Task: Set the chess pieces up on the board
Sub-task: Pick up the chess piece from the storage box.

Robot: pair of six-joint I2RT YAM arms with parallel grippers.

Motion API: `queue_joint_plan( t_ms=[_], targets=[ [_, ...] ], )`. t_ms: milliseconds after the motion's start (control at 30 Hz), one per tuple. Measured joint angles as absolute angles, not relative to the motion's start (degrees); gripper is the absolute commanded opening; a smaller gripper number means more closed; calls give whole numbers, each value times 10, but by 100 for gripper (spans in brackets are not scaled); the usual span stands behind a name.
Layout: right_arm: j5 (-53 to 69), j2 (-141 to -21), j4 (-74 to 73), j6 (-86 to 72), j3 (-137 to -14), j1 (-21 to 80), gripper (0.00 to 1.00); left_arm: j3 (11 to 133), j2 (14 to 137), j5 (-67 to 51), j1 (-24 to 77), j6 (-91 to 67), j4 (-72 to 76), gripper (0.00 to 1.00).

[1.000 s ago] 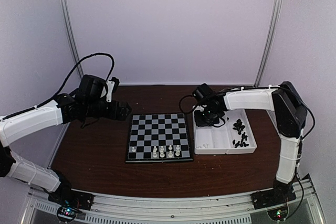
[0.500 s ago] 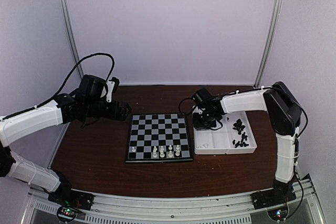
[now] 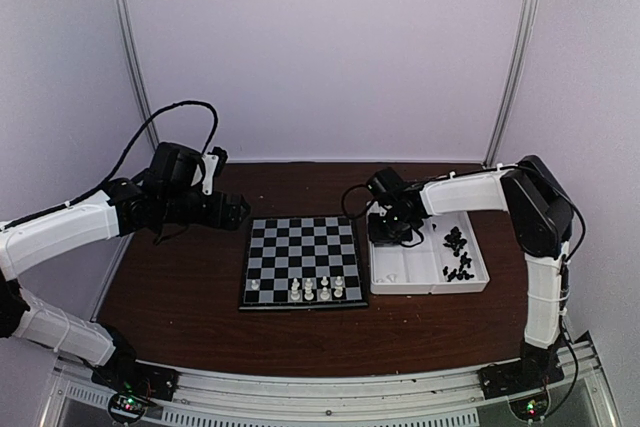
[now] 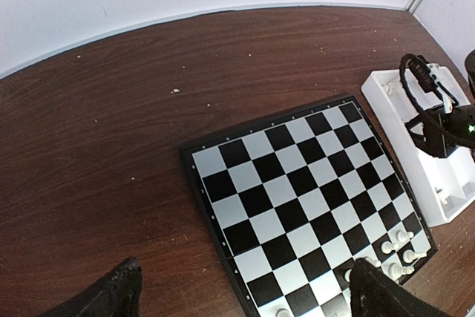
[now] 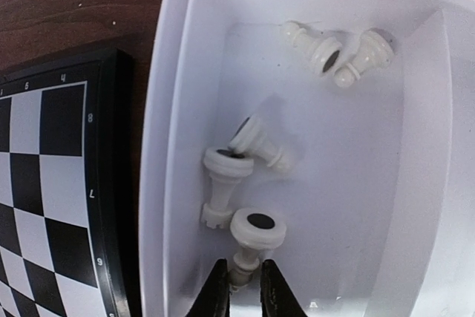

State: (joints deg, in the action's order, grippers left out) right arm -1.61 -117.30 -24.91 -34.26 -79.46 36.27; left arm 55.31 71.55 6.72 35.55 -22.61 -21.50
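Observation:
The board (image 3: pixel 300 239) lies mid-table, with several white chess pieces (image 3: pixel 315 289) along its near rows. My right gripper (image 5: pixel 243 287) reaches into the left compartment of the white tray (image 5: pixel 167 109). It is shut on the thin top end of a white chess piece (image 5: pixel 256 234), whose round base points away. Three or so other white pieces (image 5: pixel 223 183) lie loose in that compartment. Black pieces (image 3: pixel 457 252) fill the right compartment. My left gripper (image 4: pixel 245 295) hangs open over the board's left edge (image 4: pixel 211 206), holding nothing.
The tray (image 3: pixel 430 289) sits flush against the board's right side. Dark wooden table (image 4: pixel 111 131) stretches left of and behind the board. White walls and metal posts close in the back and sides.
My right gripper has shifted a little to the left within the tray's left compartment and has stayed shut. The left arm has not moved.

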Motion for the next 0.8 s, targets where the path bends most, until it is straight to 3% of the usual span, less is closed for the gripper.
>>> queue_joint_plan(
  t_ms=[567,800],
  targets=[
    [-25,-1169,-250,-326,-790,343,10,553,713,67,356,-226,-215,98],
    [-25,-1103,-274,-302,-757,343,11,553,711,58,356,-225,-215,98]
  ],
)
